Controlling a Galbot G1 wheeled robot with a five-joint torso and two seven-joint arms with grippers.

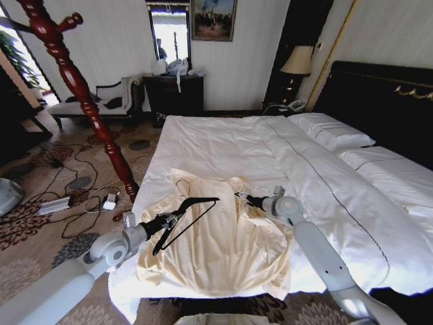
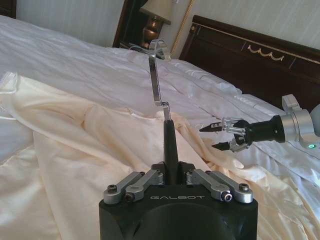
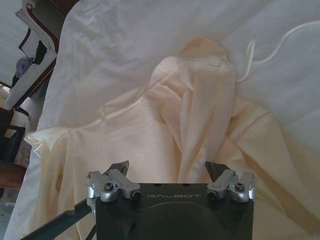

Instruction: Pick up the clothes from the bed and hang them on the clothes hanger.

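The clothes, a cream silky shirt (image 1: 220, 240), lie spread on the near part of the bed (image 1: 223, 139), collar towards the far side of the bed. My left gripper (image 1: 174, 218) is shut on the black clothes hanger (image 1: 201, 200), held just above the shirt's left side. In the left wrist view the hanger's stem (image 2: 170, 145) rises from the closed fingers, topped by its silver hook (image 2: 155, 70). My right gripper (image 1: 242, 197) hovers open at the shirt's right shoulder, and the left wrist view shows the right gripper (image 2: 216, 137) there too. Below the right gripper (image 3: 167, 170), folds of the shirt (image 3: 165, 115) lie between the spread fingers.
A dark-red wooden coat stand (image 1: 81, 88) rises left of the bed, with cables and a power strip (image 1: 55, 204) on the carpet around it. A thin white cord (image 3: 280, 42) lies on the duvet beyond the collar. Pillows (image 1: 331, 132) and black headboard (image 1: 385, 95) sit far right.
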